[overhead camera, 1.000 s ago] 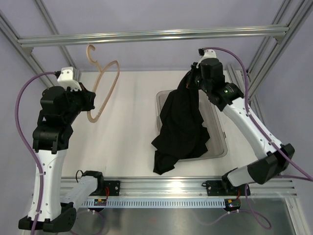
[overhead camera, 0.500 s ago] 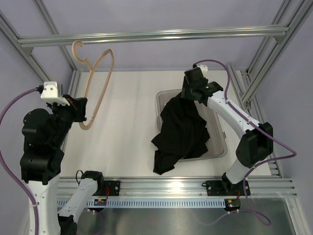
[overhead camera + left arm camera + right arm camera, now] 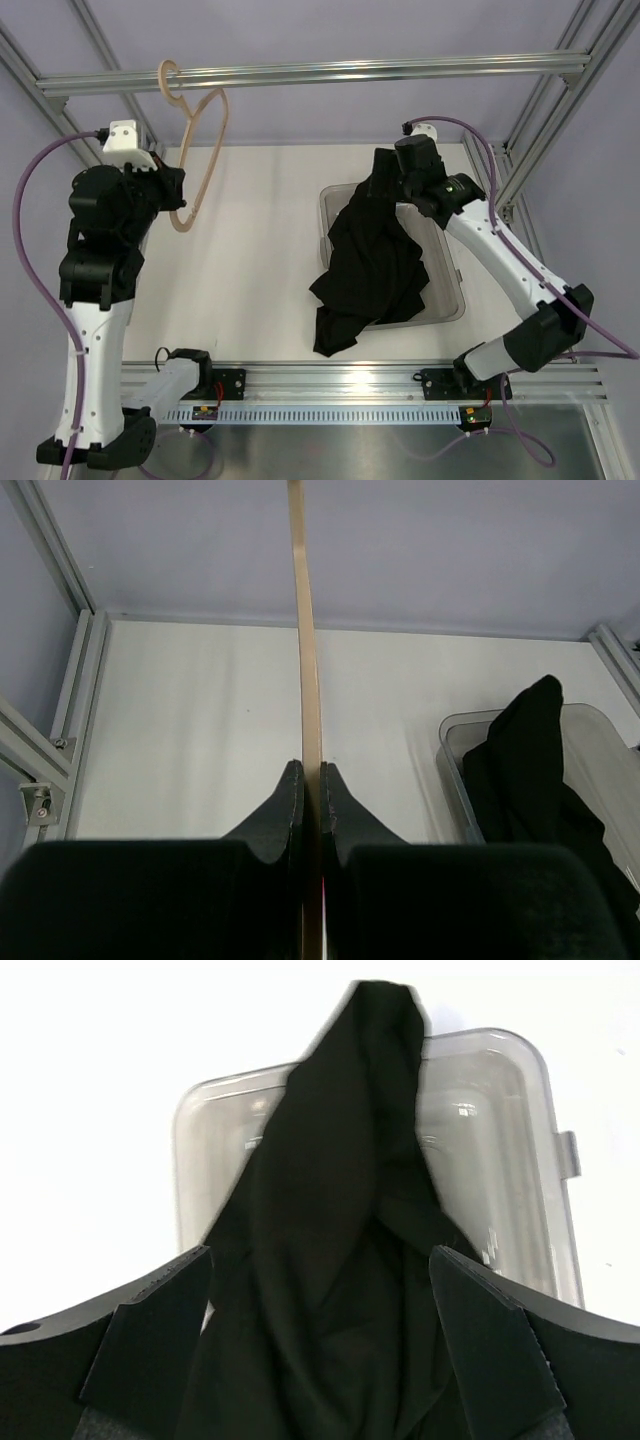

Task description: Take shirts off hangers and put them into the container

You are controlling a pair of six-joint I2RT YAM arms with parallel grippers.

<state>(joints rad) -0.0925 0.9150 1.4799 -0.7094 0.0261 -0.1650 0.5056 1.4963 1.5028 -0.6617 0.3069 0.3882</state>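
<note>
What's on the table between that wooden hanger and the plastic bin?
Nothing: from the top external view, bare white table separates the hanger, held by the left end effector, from the bin with the black shirt.

shirt (image 3: 370, 265) in container (image 3: 450, 300), spilling over its near-left rim | hanger (image 3: 198, 160) well left, raised

- Left arm upright, elbow bent, wrist raised at the left side; left gripper (image 3: 311, 800) fingers pinched together.
- Right arm stretched forward and leftward; right gripper (image 3: 320, 1345) fingers spread wide apart.
</note>
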